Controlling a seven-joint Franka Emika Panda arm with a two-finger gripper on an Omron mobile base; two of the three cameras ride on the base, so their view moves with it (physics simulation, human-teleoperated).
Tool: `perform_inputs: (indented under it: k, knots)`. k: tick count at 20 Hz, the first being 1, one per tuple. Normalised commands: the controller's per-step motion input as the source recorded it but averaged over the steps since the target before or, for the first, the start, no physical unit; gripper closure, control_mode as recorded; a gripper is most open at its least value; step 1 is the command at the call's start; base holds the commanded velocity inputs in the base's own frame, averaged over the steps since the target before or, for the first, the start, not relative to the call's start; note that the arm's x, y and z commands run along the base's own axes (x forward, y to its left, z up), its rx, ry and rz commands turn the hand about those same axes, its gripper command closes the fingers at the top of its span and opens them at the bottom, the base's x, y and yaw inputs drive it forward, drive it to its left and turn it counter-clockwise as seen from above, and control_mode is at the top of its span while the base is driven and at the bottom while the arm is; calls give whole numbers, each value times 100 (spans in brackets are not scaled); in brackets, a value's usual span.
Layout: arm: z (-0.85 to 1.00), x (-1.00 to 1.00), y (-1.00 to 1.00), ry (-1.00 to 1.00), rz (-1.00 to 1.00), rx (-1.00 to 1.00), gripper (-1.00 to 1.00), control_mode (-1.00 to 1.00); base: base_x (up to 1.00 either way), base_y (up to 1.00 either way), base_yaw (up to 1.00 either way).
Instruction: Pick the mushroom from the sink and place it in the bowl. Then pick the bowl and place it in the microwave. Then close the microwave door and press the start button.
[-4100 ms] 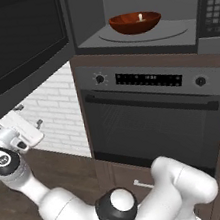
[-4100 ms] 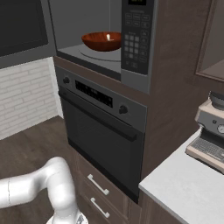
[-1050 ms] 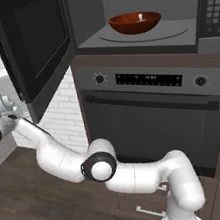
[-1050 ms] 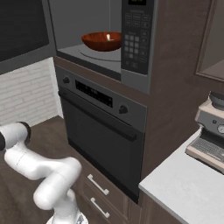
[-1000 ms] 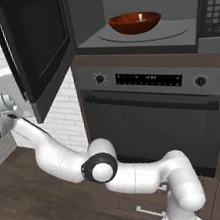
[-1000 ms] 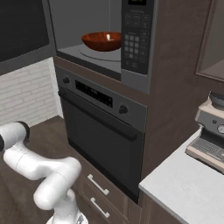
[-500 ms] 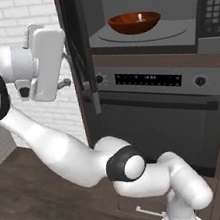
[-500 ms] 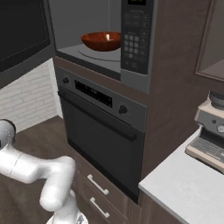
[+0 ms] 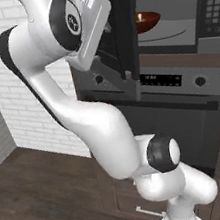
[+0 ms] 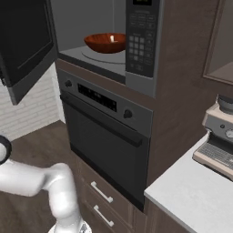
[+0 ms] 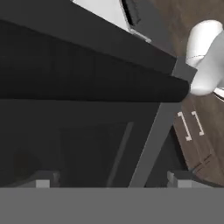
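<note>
The step in hand looks like closing the microwave door (image 9: 119, 34). In the upper left of the left base view the gripper (image 9: 99, 30) presses against the door's outer face, the panel partly swung across the cavity. To its right the bowl (image 9: 147, 20) sits on the turntable inside the microwave (image 10: 107, 41), a pale lump in it, probably the mushroom (image 10: 112, 38). The jaws stand wide apart, holding nothing. Next: push the door fully shut, then reach the keypad (image 10: 139, 45) at the right.

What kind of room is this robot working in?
A kitchen, by the look of it, and a rendered one. A built-in microwave with a keypad sits above a knobbed oven, and an espresso machine stands on a pale counter to the right.
</note>
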Motion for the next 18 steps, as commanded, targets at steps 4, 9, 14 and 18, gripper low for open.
perform_inputs:
  k: [4, 9, 14, 18]
  knots:
    - [-91, 100, -54, 0, 39, 1, -100, -100, 0, 0, 0]
    - [-100, 100, -38, -11, 39, 0, -100, -100, 0, 0, 0]
    - [-11, 100, -31, -17, 31, 4, -100, -100, 0, 0, 0]
    - [41, 100, -66, -10, 33, 16, -100, -100, 0, 0, 0]
